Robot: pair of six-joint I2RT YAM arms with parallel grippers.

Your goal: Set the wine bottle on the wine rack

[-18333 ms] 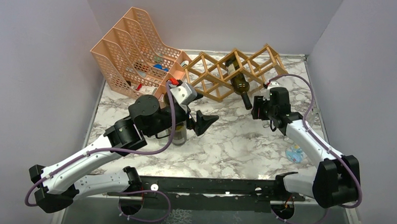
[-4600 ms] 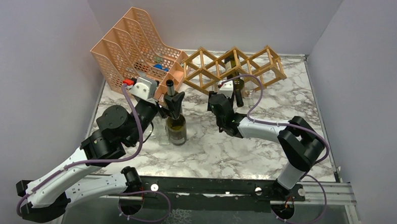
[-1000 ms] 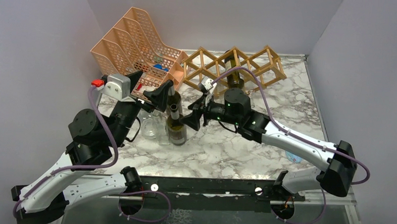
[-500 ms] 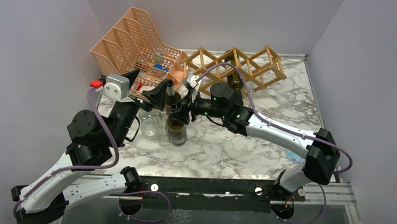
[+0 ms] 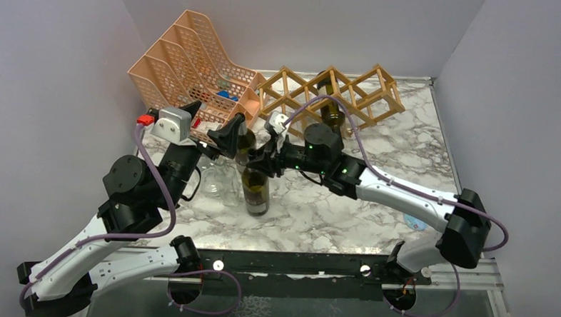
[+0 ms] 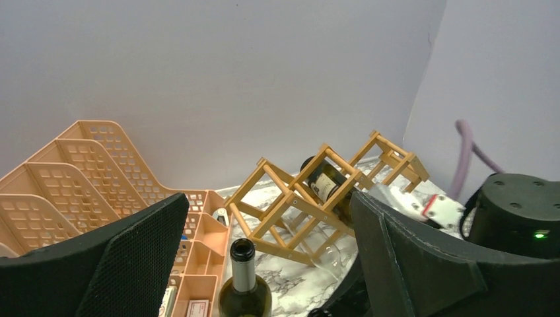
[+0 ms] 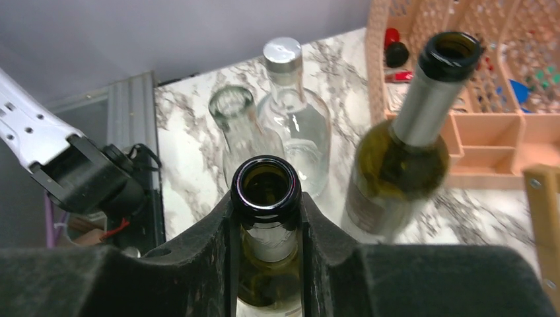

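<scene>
Where a second ago the right gripper (image 5: 259, 165) reached open-jawed toward the standing bottles, it is now clenched on the neck of the wine bottle (image 5: 256, 194). In the right wrist view a finger (image 7: 214, 231) presses each side just under the open mouth. The bottle stands upright over the near middle of the marble table (image 5: 346, 218). It sits slightly nearer and further right than half a second ago, drawn apart from its neighbours; whether its base has left the surface cannot be told.

Just to its left stand two clear glass bottles (image 5: 219, 183). Behind it is a second green bottle (image 5: 243, 139) with a foil neck. The left gripper (image 5: 211, 125) hangs over this one with fingers spread wide, grasping nothing.

At the far edge lies the wine rack (image 5: 294, 102), with one bottle (image 5: 330, 112) already lodged in a middle cell, a clear glass one in the cell beside it and other cells free. The peach file organizer (image 5: 185, 61) stands to its left.

The grasp appears secured and the carry just begun. What likely remains is to carry the bottle back, tip it level and slide it into a free cell. Held by the neck, the heavy body may swing.
</scene>
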